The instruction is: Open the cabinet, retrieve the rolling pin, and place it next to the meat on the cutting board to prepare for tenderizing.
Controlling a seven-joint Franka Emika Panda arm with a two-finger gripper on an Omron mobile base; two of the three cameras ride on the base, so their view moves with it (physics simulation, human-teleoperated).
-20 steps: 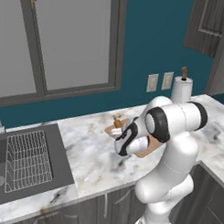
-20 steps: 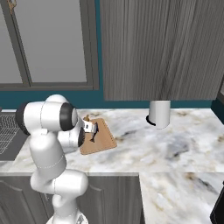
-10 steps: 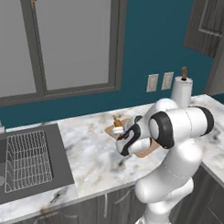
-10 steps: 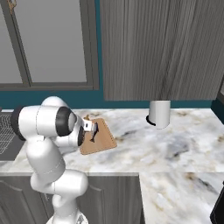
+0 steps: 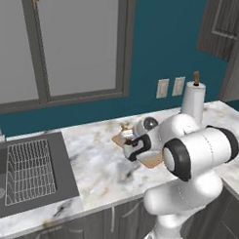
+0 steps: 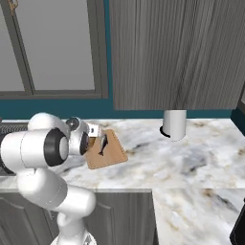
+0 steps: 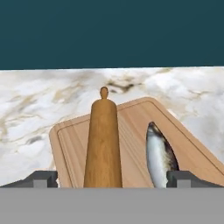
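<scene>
- My fingers (image 7: pixel 112 178) stand wide apart, one tip at each bottom corner of the hand view, and I see nothing gripped between them.
- The rolling pin (image 7: pixel 103 144) lies in the gap between the tips; I cannot tell whether either tip touches it.
- From the left base view, the arm folds low over the bench (image 5: pixel 100 164), elbow bulging toward me, with the hand (image 5: pixel 136 147) reaching out level over the cutting board (image 5: pixel 151 160).
- In the right base view, the hand (image 6: pixel 92 137) sits at the board's (image 6: pixel 111 155) far left corner.
- The rolling pin is an orange-tan wooden cylinder with a small knob at its far end, lying flat on the cutting board (image 7: pixel 183 144) and pointing away from the hand.
- The fish (image 7: pixel 160 156) lies just to its right on the same board, roughly parallel, a strip of bare wood between them.
- The dark grey cabinet (image 6: pixel 177 52) hangs above the bench on the right.
</scene>
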